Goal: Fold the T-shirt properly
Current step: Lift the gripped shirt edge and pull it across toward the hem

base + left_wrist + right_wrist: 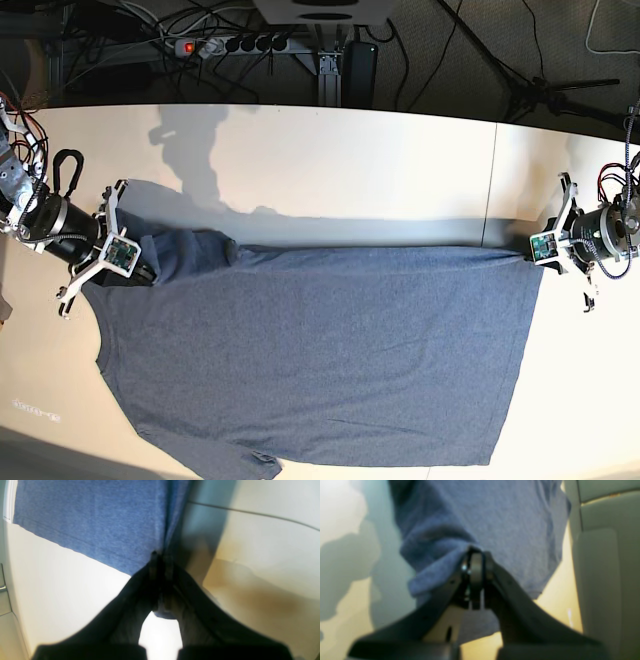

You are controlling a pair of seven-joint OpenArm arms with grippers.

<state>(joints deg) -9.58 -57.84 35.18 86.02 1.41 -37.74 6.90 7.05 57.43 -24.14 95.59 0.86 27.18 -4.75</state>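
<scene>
A: Where was the T-shirt [320, 360]?

B: Spread plain side up over the front half of the table [330, 170], its far edge stretched taut between the two arms, its near part resting on the table top. No lettering showed.

A: What did the wrist cameras add?

B: The base view showed the whole span, but not the jaws up close. The left wrist view showed the left gripper [161, 557] pinched tight on a corner of blue cloth [95, 522], the hem running off to the left. The right wrist view, blurred, showed the right gripper [476, 555] clamped on a bunched fold of shirt [495, 522], near a sleeve.

A: And the arms?

B: Both held their grippers well above the table. The left gripper [545, 247] reached in from the right edge; the right gripper [135, 262] came in from the left edge, angled slightly toward the front.
</scene>
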